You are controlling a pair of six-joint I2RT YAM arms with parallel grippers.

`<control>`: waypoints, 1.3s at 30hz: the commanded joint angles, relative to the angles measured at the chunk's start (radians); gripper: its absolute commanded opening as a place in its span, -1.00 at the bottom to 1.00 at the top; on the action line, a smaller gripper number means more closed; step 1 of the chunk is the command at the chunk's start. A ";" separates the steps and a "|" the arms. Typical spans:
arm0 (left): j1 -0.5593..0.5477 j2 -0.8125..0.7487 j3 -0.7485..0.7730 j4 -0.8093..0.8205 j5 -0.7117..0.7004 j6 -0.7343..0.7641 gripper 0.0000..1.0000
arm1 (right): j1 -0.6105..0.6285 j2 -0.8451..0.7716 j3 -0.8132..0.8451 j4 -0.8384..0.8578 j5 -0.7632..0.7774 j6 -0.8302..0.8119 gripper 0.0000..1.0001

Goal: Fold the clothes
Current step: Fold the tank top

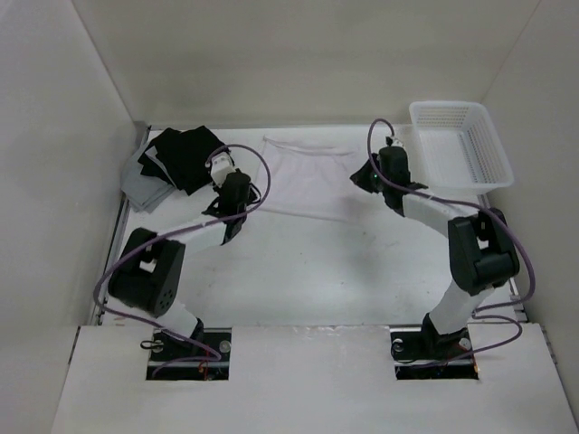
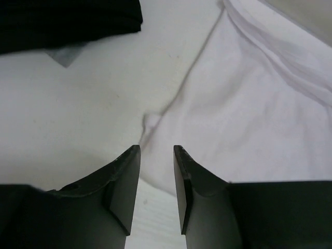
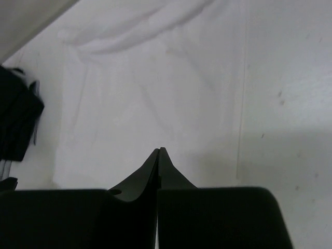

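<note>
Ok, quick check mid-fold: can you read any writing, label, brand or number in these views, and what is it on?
None: no view shows readable text.
White garment: plain, no print or tag showing.
Black garments: pale strips among the folds, too small to tell if they are labels.
Basket and grey cloth: no markings visible.
</note>
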 commanded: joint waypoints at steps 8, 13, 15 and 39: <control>0.125 -0.095 -0.291 0.298 0.351 -0.290 -0.19 | 0.154 -0.224 -0.322 0.265 0.029 0.088 -0.96; 0.160 -0.006 -0.276 0.374 0.408 -0.330 -0.27 | 0.181 -0.322 -0.423 0.260 0.031 0.079 -0.91; 0.154 0.011 -0.266 0.389 0.398 -0.328 -0.26 | 0.194 -0.353 -0.464 0.254 0.033 0.075 -0.90; 0.150 0.134 -0.206 0.407 0.332 -0.344 -0.77 | 0.076 -0.313 -0.607 0.300 0.109 0.142 -0.20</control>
